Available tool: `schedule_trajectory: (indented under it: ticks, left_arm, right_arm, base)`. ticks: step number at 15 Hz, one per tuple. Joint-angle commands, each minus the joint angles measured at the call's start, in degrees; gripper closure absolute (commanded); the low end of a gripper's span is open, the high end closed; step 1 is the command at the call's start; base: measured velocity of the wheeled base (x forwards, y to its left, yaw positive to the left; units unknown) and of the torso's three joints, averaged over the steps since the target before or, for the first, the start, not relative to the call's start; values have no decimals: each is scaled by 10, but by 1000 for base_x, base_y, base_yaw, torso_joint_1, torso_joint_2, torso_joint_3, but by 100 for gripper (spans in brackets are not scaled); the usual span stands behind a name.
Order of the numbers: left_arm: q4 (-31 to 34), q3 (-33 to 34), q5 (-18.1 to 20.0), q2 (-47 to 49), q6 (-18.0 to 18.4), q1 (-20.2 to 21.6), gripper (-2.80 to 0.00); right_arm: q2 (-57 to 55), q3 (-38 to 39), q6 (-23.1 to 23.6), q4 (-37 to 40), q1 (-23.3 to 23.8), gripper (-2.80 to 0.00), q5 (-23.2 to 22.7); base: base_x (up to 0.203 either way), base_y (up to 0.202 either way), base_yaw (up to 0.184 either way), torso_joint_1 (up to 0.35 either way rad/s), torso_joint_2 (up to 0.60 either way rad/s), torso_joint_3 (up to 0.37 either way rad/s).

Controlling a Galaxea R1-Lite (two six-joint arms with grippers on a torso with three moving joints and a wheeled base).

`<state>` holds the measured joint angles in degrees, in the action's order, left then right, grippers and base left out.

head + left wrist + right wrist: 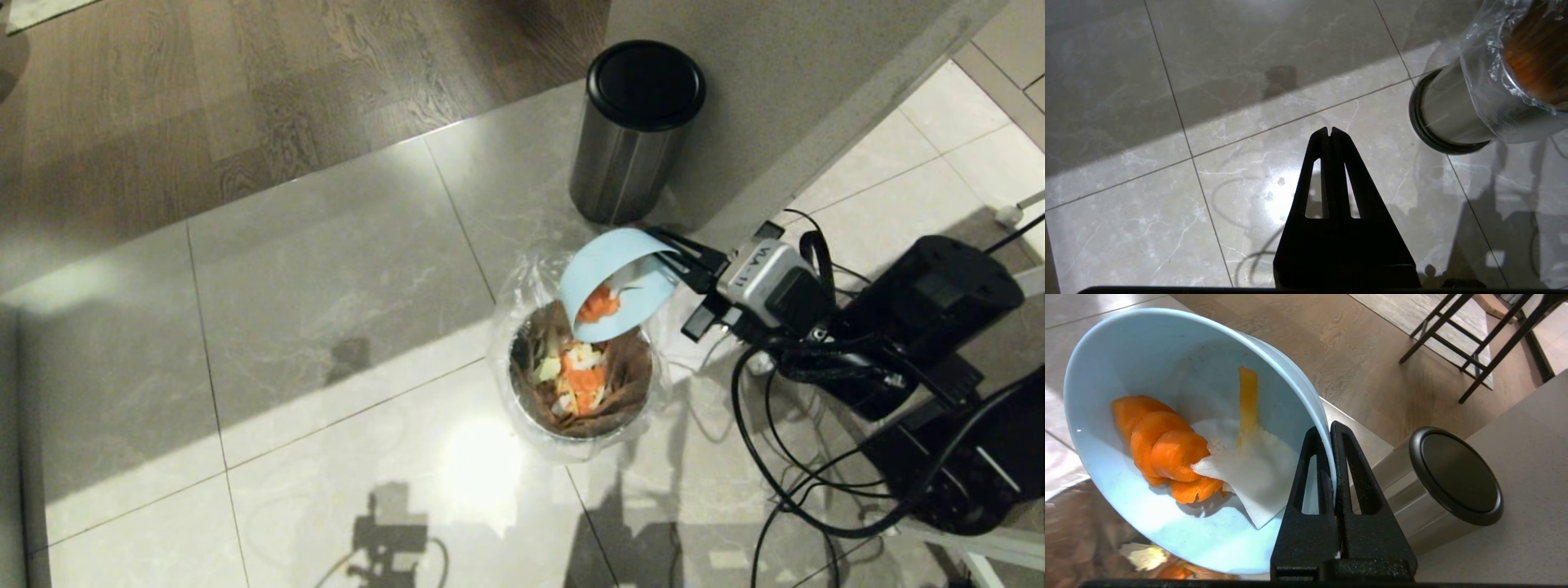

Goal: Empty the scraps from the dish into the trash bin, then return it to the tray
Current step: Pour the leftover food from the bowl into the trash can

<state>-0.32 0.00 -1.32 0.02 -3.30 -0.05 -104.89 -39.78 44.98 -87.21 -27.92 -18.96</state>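
Pale-blue dish [614, 282], tilted at frame centre, is pinched at its rim by the right claw [671, 269] directly above the trash bin [581, 377]; scraps [1167, 447] remain inside. Brushed-steel bin [629, 135] stands just behind, upper centre. Left claw [1329, 131] is closed, empty, over floor tiles [1208, 102].

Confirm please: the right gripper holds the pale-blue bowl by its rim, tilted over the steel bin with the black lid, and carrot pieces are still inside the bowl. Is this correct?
Not quite. The right gripper tilts the bowl over the bag-lined trash bin, as the head view shows. The lidded steel bin stands apart, behind it. The rim grip and the carrot pieces inside are right.
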Motion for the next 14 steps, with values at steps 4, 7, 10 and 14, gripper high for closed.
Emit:
schedule_trajectory:
  ticks: [4,7,10,14]
  left_arm:
    - [0,0,0,1,0,0,0]
    - [0,0,0,1,0,0,0]
    - [0,0,0,1,0,0,0]
    - [0,0,0,1,0,0,0]
  right_arm:
    - [-26,-82,-60,-27,28,0,-59]
    - [-58,-123,-142,-27,28,0,-94]
    - [-77,-147,-162,-27,26,0,-145]
    - [-83,-165,-178,-27,26,0,-220]
  base:
    - [0,0,0,0,0,0]
    - [0,0,0,0,0,0]
    - [0,0,0,0,0,0]
    - [0,0,0,0,0,0]
